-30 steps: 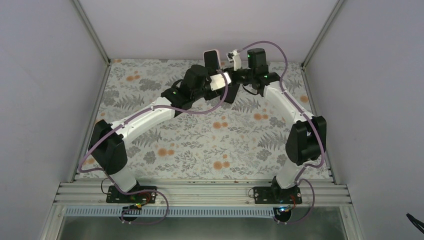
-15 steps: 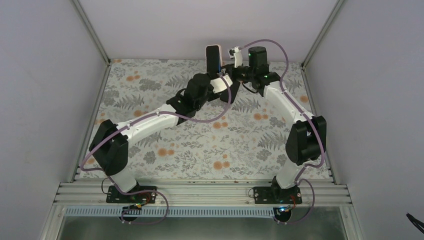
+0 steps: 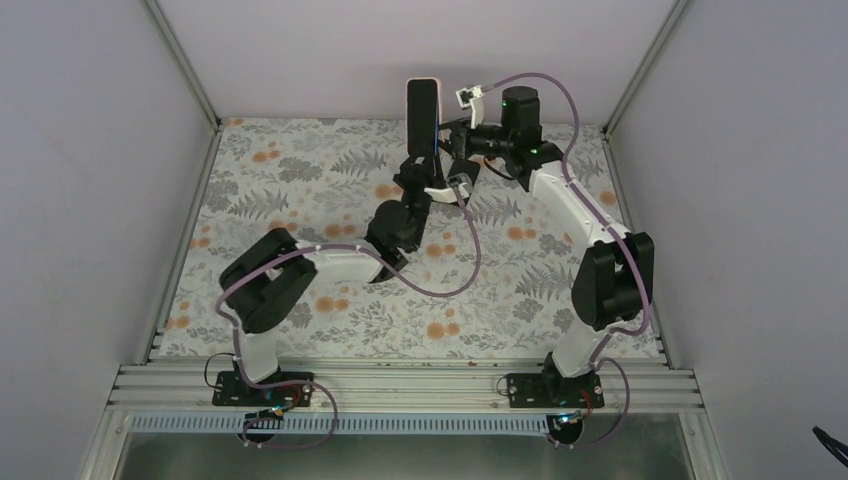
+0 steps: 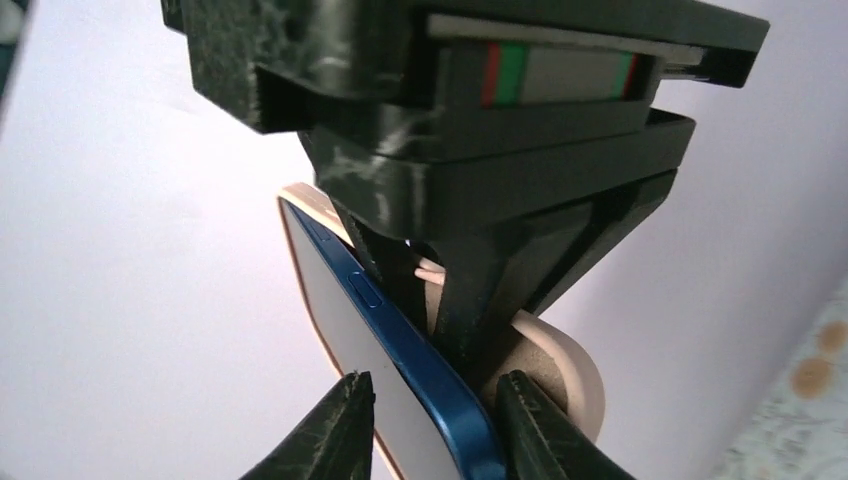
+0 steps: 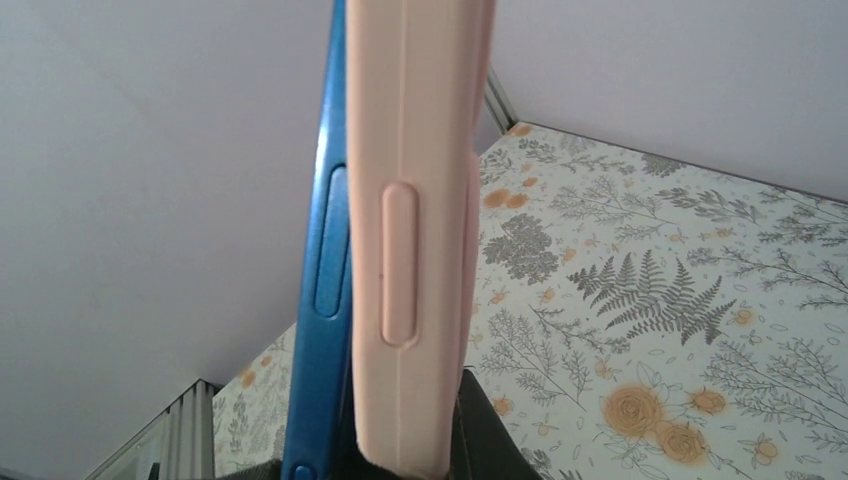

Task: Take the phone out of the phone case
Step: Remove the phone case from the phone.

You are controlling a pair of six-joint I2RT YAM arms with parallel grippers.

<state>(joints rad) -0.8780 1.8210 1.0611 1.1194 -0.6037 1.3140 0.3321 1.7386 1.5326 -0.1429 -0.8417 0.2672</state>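
Right end effector (image 4: pixel 445 320) is closed, pinching the phone case (image 5: pixel 410 230). It holds the case upright in the air over the far edge of the worktop (image 3: pixel 300 190), close to the back wall (image 3: pixel 400 50).

Left end effector (image 4: pixel 435 400) reaches up from below. Its fingers (image 4: pixel 345 430) straddle the lower end of the phone (image 5: pixel 325 250), one on the screen side and one on the back. The gap looks very small, and I can't tell whether the pads are clamped on it.

Phone has a blue frame with a side button (image 4: pixel 368 292) showing. In the right wrist view the frame stands beside the case's side wall rather than inside it, so that long edge is out of the case. The rest is hidden.

Case is pale pink with a moulded button cover (image 5: pixel 400 265). In the left wrist view its corner curls away from the phone behind the right-hand finger.

A strip (image 4: pixel 555 75) with red and green bars sits on the right end effector body.

Worktop has a fern and orange-flower print. Purple cables (image 3: pixel 455 275) run along both arms.
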